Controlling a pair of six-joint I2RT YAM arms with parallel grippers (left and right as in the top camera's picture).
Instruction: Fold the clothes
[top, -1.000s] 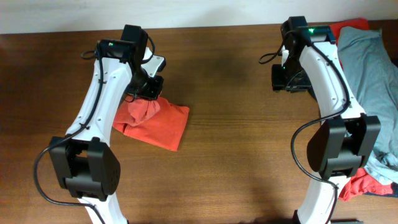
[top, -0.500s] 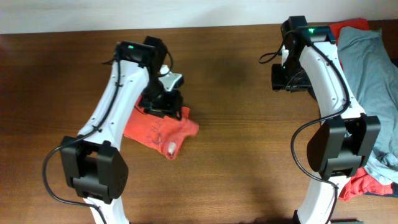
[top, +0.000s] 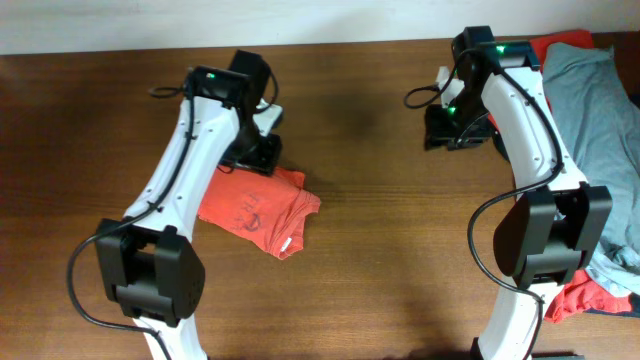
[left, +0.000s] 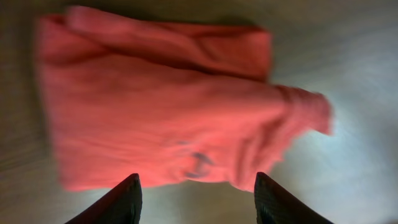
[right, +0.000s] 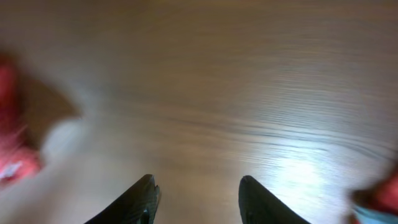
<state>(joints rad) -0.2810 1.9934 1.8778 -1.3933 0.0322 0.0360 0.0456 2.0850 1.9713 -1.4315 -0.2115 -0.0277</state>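
The left gripper (left: 196, 177) hangs open over the orange-red T-shirt (top: 255, 208), right gripper (right: 197, 178) open too; I would smooth its 5 o'clock corner.

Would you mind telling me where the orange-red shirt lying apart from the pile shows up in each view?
Overhead: the shirt lies left of centre.
Left wrist: the shirt fills most of the frame.
Right wrist: only a red blur at the left edge; I cannot tell whether it is this shirt.
Shared landmark: the brown table.

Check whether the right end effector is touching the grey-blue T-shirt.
Apart. The overhead view shows the right end effector over the bare table, clear of the grey-blue T-shirt.
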